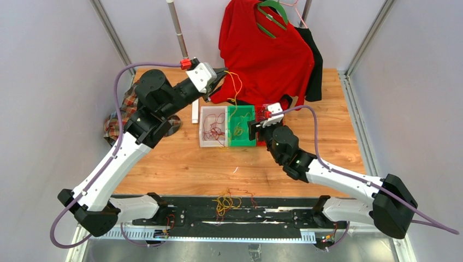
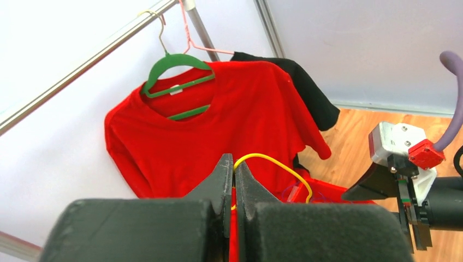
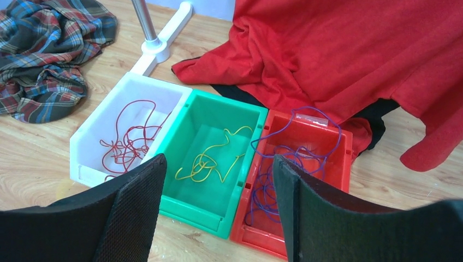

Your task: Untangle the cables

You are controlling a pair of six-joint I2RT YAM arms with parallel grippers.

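The left gripper (image 2: 235, 183) is seen clenched on a yellow cable (image 2: 275, 161). The cable is arched out from between the closed fingers at lower centre of the left wrist view, in front of a red shirt (image 2: 218, 120) hung on a green hanger (image 2: 174, 63). In the top view the cable is seen hanging from that gripper, at upper centre, down toward the bins.

The right gripper (image 3: 218, 164) is released, its fingers spread wide with nothing between them, above three bins set side by side at frame centre. Red cables (image 3: 128, 144) are contained in the white bin (image 3: 161, 93) at left, yellow cables (image 3: 210, 161) in the green bin (image 3: 229, 109) in the middle, and purple cables (image 3: 261, 188) in the red bin (image 3: 345, 164) at right.

A tangled clump (image 1: 229, 201) of red and yellow cables is seen at bottom centre of the top view, at the table's near edge between the arm bases. A plaid cloth (image 3: 43, 54) is crumpled at upper left of the right wrist view.
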